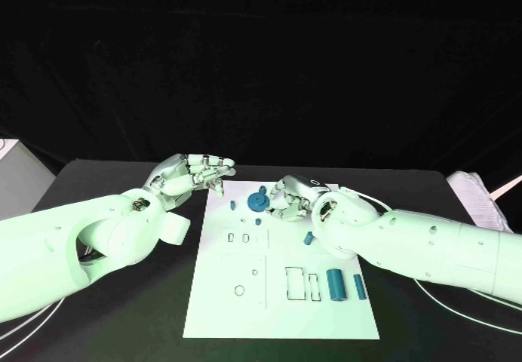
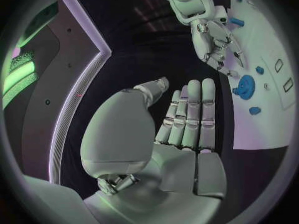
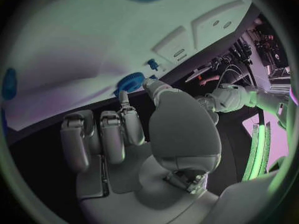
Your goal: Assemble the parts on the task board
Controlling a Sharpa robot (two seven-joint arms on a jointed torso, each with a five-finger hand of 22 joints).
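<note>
The white task board (image 1: 218,302) lies in the middle of the table. A blue gear (image 1: 258,201) stands near its far end, with small blue parts (image 1: 258,222) close by and two blue cylinders (image 1: 336,285) lower right. My right hand (image 1: 296,196) hovers just right of the gear, fingers pointing down and holding nothing. In the right wrist view its thumb and fingertips (image 3: 122,98) reach the edge of the gear (image 3: 129,81); contact is unclear. My left hand (image 1: 194,175) hangs off the board's far left corner, fingers (image 2: 190,114) straight and together, empty.
Rectangular and round slots (image 1: 296,283) are cut into the board. A small blue peg (image 1: 308,238) lies under my right forearm. A pale box (image 1: 16,177) stands at the table's left edge, and white cloth (image 1: 479,196) lies at its right.
</note>
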